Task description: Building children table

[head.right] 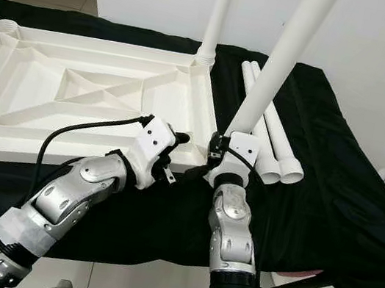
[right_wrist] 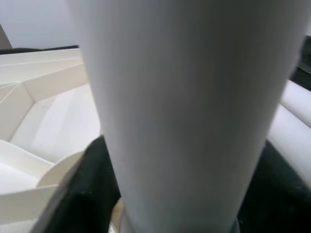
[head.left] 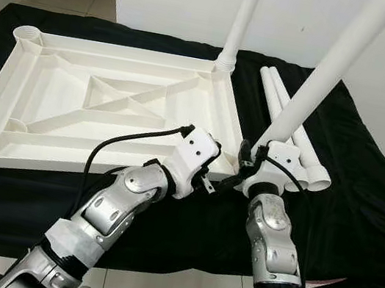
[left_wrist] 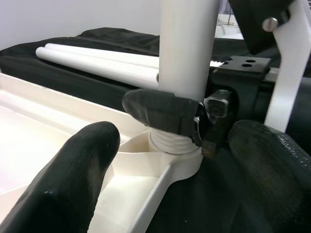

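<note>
**White plastic leg goes into the near corner socket**

White plastic throughout: the table top (head.left: 60, 91) lies upside down on a black cloth (head.left: 360, 211), ribs facing up, so that its corner sockets are open for the legs. One leg (head.left: 243, 19) already stands upright in the far right socket. The right gripper (head.left: 247, 170) is clamped around the base of a second leg (head.left: 323, 78), which leans slightly to the right above the near right socket (left_wrist: 182, 155); the left wrist view shows its threaded end seated at the socket mouth, one black finger (left_wrist: 163, 111) wrapped across it. Gripping low probably gives the best control for turning the thread in. The left gripper (head.left: 208, 180) hovers just beside that corner with its fingers spread apart, holding nothing, likely placed to steady the top. Two spare legs (head.left: 286, 123) lie side by side on the cloth, within reach for the left-hand sockets (head.left: 27, 33).
</note>
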Controlling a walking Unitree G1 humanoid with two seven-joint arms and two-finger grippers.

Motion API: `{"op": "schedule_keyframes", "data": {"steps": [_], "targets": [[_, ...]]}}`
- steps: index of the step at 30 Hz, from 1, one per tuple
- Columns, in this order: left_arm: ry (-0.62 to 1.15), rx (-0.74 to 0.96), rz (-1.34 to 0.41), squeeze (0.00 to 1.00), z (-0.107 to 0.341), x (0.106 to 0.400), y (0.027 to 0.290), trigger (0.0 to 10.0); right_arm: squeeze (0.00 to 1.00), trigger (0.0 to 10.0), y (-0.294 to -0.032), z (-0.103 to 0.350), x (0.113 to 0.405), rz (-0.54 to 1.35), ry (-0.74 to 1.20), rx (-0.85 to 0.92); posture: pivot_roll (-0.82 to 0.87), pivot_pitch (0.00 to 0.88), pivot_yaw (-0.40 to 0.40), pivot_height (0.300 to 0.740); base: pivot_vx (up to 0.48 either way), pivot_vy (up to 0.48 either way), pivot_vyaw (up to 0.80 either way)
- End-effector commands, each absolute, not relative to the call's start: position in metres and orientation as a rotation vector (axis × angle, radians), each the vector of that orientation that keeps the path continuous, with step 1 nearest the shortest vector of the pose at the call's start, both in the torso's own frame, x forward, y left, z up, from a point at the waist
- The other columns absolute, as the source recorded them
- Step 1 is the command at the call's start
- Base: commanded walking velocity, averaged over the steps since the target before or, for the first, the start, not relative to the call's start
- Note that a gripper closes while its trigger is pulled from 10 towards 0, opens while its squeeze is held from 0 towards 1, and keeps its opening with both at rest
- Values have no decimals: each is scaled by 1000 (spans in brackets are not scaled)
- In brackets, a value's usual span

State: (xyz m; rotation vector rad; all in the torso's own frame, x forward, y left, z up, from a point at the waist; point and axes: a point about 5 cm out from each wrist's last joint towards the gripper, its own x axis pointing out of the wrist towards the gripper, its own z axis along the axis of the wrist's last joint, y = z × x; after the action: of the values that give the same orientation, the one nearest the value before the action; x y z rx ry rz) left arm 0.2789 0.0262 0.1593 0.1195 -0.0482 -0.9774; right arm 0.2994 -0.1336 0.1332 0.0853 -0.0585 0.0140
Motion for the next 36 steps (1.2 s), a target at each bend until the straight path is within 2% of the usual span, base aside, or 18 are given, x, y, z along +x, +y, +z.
{"op": "schedule_keyframes", "data": {"steps": [1, 6, 9, 10, 11, 12, 13, 22, 32, 33, 34, 36], "targets": [[-51, 125, -969, 0, 159, 280, 24, 10000, 1000, 10000, -139, 133, 298, 20, -55, 92, 0, 0, -48, 740, 0, 0, 0], [-74, 152, -967, 0, 159, 279, 27, 10000, 1000, 10000, -144, 133, 297, 69, -59, 101, 8, 0, -50, 740, 0, 0, 0], [-69, 149, -955, 0, 157, 278, 29, 10000, 1000, 10000, -157, 132, 297, 115, -62, 52, 19, 0, -53, 740, 0, 0, 0], [-64, 144, -952, 0, 156, 277, 30, 10000, 773, 10000, -162, 132, 297, 138, -60, 30, 27, 0, -55, 740, 0, 0, 0], [-64, 144, -952, 0, 156, 277, 30, 10000, 773, 10000, -162, 132, 297, 138, -60, 30, 27, 0, -55, 740, 0, 0, 0], [-62, 142, -952, 0, 156, 275, 30, 10000, 435, 10000, -165, 132, 297, 175, -58, -1, 27, 0, -55, 740, 0, 0, 0], [-61, 141, -952, 0, 156, 274, 30, 10000, 0, 10000, -168, 131, 297, 222, -55, -15, 46, 0, -60, 740, 0, 0, 0], [-38, 124, -980, 0, 152, 269, 34, 10000, 0, 10000, -176, 132, 306, 447, -58, -120, 65, 0, -63, 740, 0, 0, 0], [-16, 115, -1001, 0, 150, 268, 37, 10000, 0, 10000, -173, 132, 321, 602, -43, -196, 72, 0, -67, 740, 0, 0, 0], [-18, 114, -1001, 0, 151, 269, 36, 10000, 0, 8980, -172, 132, 325, 617, -36, -209, 71, 0, -65, 740, 0, 0, 0], [-20, 113, -1001, 0, 152, 269, 35, 10000, 0, 4549, -171, 132, 327, 634, -28, -216, 71, 0, -67, 740, 0, 0, 0], [-20, 113, -1001, 0, 152, 269, 35, 10000, 0, 4549, -171, 132, 327, 634, -28, -216, 71, 0, -67, 740, 0, 0, 0]]}}
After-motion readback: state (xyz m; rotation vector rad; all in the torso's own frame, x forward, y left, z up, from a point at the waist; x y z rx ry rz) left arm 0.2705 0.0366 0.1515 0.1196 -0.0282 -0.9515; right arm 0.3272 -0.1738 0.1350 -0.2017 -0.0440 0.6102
